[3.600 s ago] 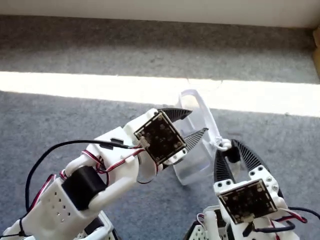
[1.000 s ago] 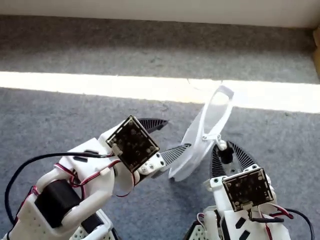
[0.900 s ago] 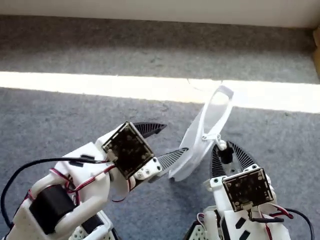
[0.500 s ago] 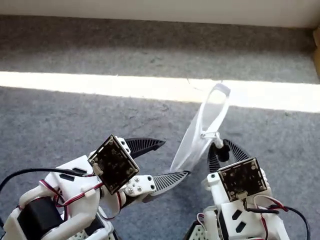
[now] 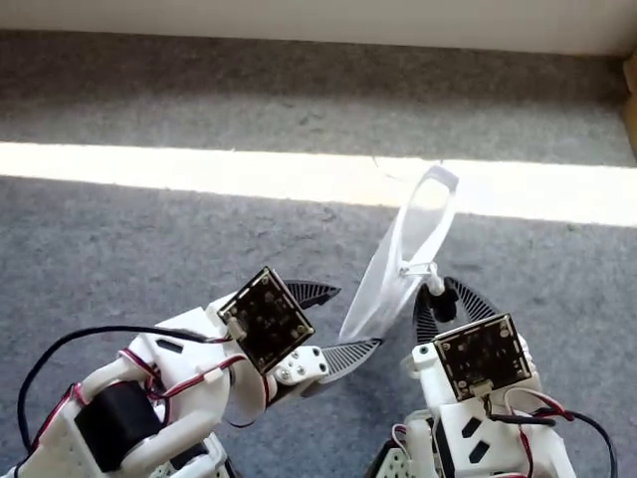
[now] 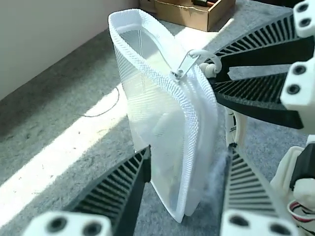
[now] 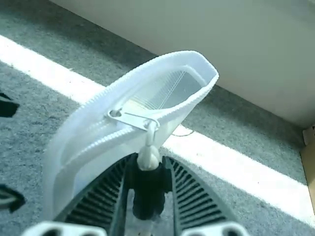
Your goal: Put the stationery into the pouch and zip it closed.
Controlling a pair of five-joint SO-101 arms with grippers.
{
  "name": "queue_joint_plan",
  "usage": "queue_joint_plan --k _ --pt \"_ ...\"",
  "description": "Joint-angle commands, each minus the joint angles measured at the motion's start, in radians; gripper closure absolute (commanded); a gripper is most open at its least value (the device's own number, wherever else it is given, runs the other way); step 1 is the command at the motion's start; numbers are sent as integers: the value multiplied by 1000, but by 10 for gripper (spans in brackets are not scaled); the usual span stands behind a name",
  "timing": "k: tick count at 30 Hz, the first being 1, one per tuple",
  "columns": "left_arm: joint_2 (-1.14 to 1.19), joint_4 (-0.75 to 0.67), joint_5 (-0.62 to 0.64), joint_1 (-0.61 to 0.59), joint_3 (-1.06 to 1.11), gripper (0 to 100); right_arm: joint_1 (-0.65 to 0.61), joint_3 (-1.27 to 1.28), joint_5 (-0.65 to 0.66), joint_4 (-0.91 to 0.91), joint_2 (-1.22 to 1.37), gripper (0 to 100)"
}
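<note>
Mesh pouch [image 5: 398, 264] is hanging in the air: right gripper [image 7: 147, 169] is pinching its zip pull [image 7: 134, 118] for closing, left gripper [image 6: 187, 155] is gaping wide, straddling its base.

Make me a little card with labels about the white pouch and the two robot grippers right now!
Pouch: white mesh pouch, hanging above the grey carpet
Zip: partly open past the zipper pull
Left gripper: open, by the pouch's near end, not gripping
Right gripper: shut on the zipper pull

What lies inside the pouch [image 6: 162, 123] is too indistinct to tell apart.
</note>
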Motion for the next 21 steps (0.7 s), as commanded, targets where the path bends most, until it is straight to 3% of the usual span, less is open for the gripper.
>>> queue_joint_plan --k 1,13,17,21 --pt "-10 -61 11 10 18 772 13 -4 -9 -30 1 994" --pt "-2 -163 14 18 41 772 13 -8 -37 -31 1 994" --pt "-2 -236 94 18 85 772 13 -8 -41 -31 1 994" --pt "-2 -302 91 18 139 774 13 -8 -43 -31 1 994"
